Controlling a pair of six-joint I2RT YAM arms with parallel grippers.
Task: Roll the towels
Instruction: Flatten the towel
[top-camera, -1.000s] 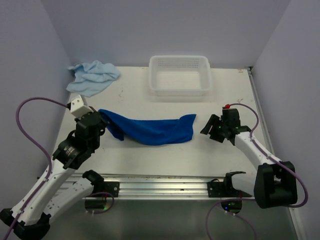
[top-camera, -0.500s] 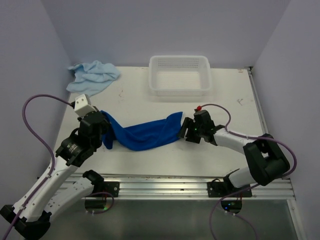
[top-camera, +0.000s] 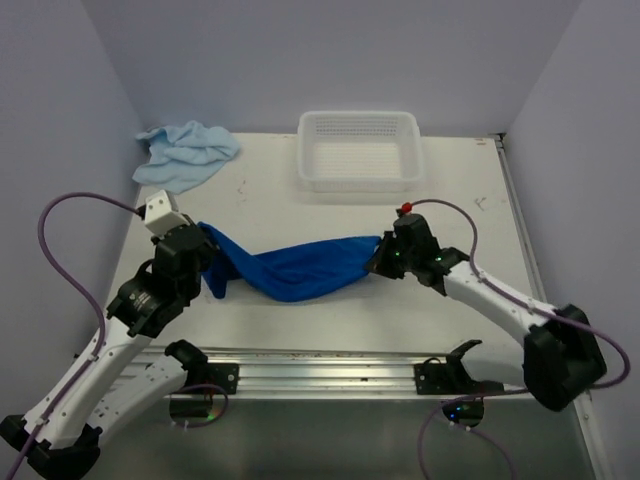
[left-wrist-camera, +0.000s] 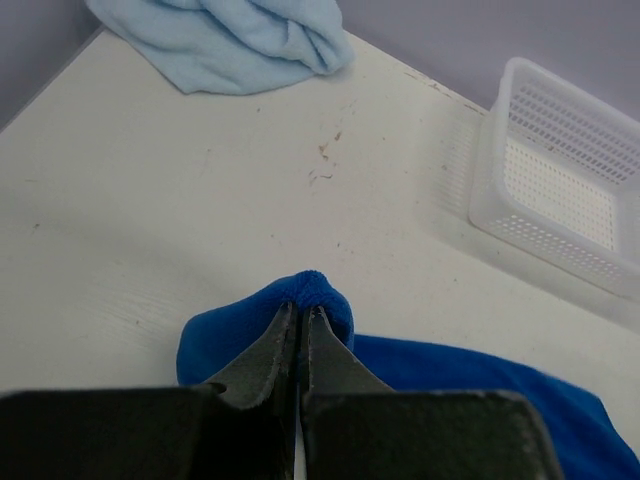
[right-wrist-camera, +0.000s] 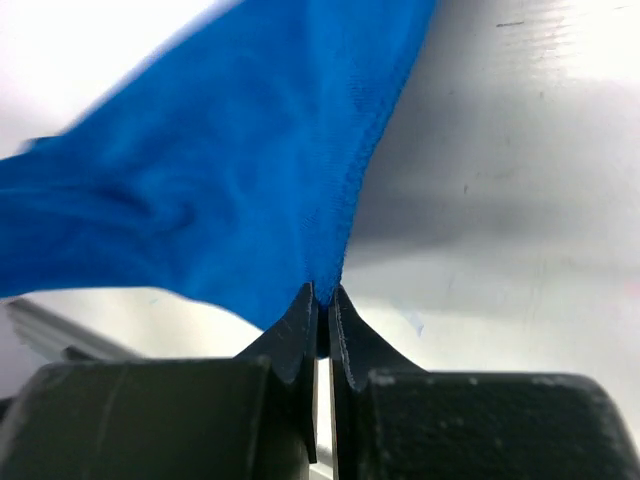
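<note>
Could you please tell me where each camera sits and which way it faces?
Top external: above and behind the arm bases, looking down over the table toward the back wall; left arm and right arm show.
Left wrist: on the left arm, looking past its own shut jaws, which pinch the dark blue towel, toward the pale blue towel and white basket.
Right wrist: on the right arm, looking along its own shut jaws at the same towel's pinched edge.
Shared: all three show the dark blue towel.
</note>
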